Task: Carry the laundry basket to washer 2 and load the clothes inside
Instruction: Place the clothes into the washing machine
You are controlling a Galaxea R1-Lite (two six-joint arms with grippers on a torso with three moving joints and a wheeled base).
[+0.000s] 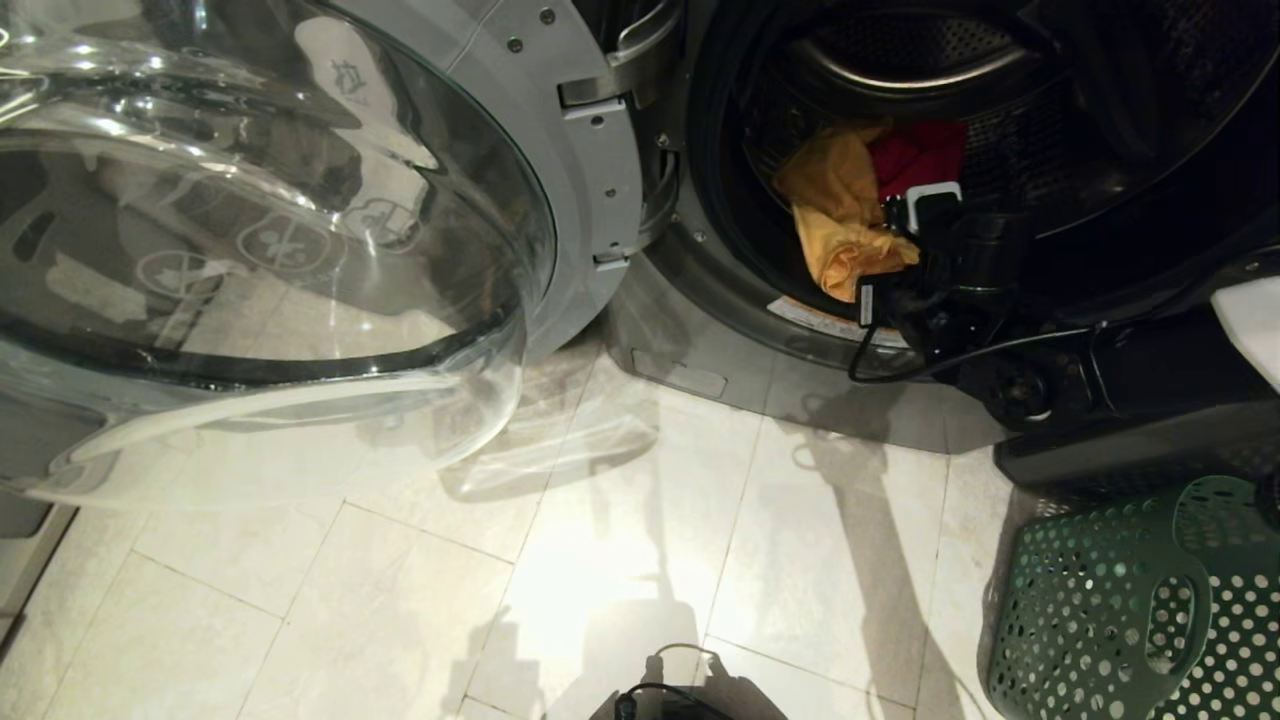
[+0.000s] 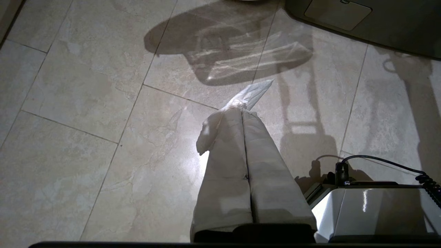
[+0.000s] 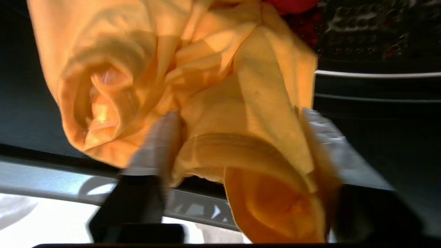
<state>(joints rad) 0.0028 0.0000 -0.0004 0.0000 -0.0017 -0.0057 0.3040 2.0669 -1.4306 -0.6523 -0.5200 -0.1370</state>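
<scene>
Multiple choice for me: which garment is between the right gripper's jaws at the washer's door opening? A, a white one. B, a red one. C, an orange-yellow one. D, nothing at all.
C: in the right wrist view the orange-yellow garment lies between the jaws of the right gripper, and the head view shows it hanging at the washer's door opening with the red garment behind.

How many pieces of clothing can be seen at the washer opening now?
2. The orange garment hangs over the drum's front lip, between the right gripper fingers. The red garment lies behind it, deeper in the drum. More may be hidden behind them.
</scene>
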